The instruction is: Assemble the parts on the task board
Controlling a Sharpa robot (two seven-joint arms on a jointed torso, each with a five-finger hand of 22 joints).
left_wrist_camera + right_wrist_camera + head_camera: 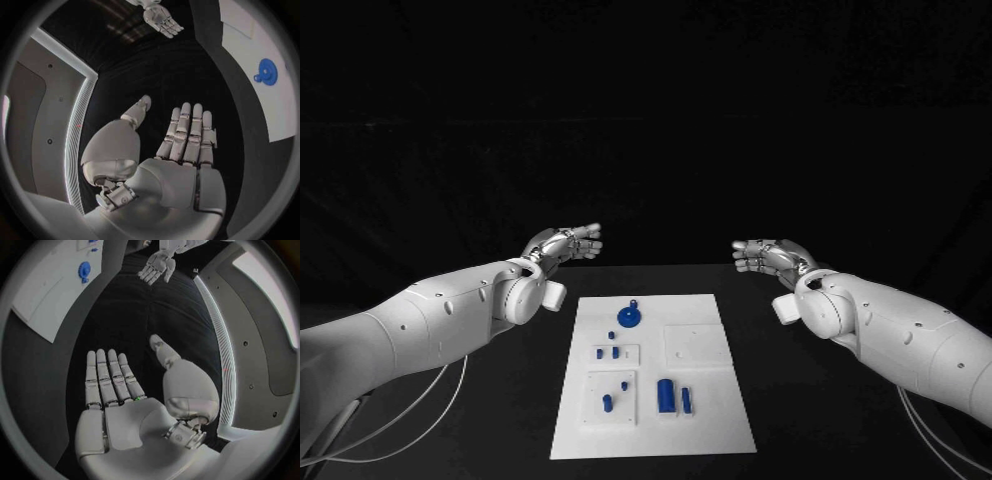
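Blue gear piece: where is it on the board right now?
In the head view the blue gear piece lies at the far end of the task board, left of centre, ahead of the small blue pegs; no robot hand touches it.

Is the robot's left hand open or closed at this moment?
Open. The left hand holds nothing; in its wrist view the fingers lie straight and the palm is bare.

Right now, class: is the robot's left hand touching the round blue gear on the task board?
Apart. The head view shows the left hand held beyond the task board, clear of the gear.
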